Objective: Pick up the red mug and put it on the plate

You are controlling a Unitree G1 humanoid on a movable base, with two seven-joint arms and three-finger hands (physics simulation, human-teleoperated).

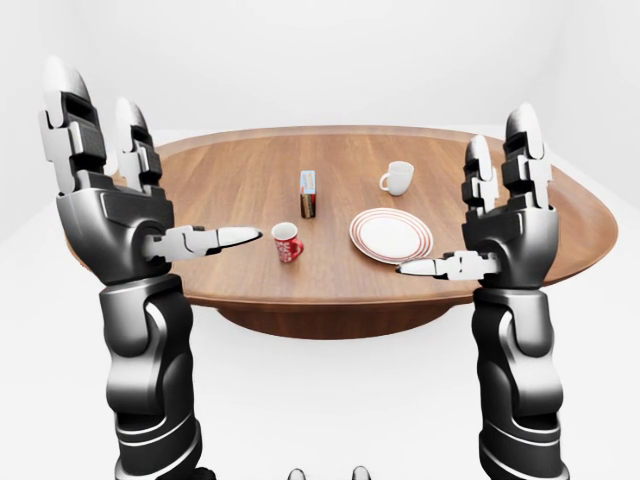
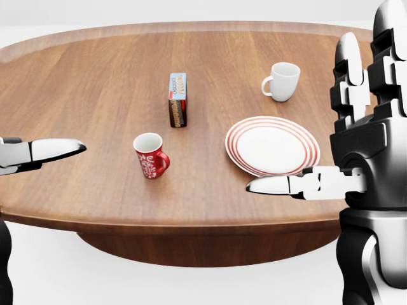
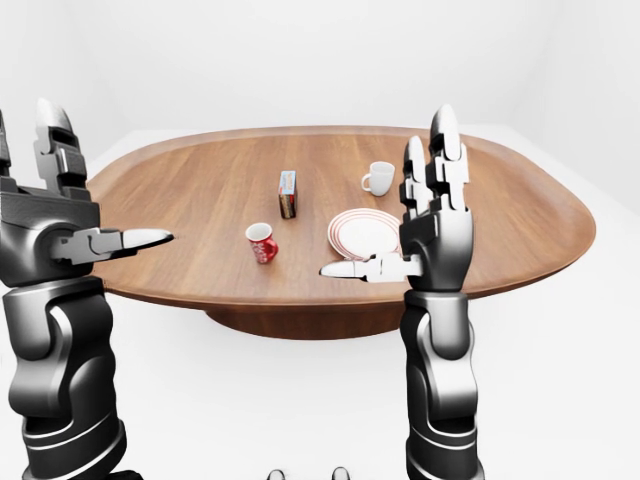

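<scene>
While both hands stood raised near table edge, nothing was grasped. Left hand (image 1: pixel 110 215) spread wide, fingers up, thumb toward mug, empty. Right hand (image 1: pixel 505 225) same, empty, thumb pointing inward before plate. Likely ready pose before reach.

Mug (image 2: pixel 150 155) stood upright on table (image 2: pixel 95 82), long axis vertical, mouth up, handle toward head view's right, toward plate (image 2: pixel 272 145). Mug left of plate, apart. Box (image 2: pixel 177 100) farther, upright. White cup (image 2: pixel 282 81) farthest, beyond plate.
</scene>
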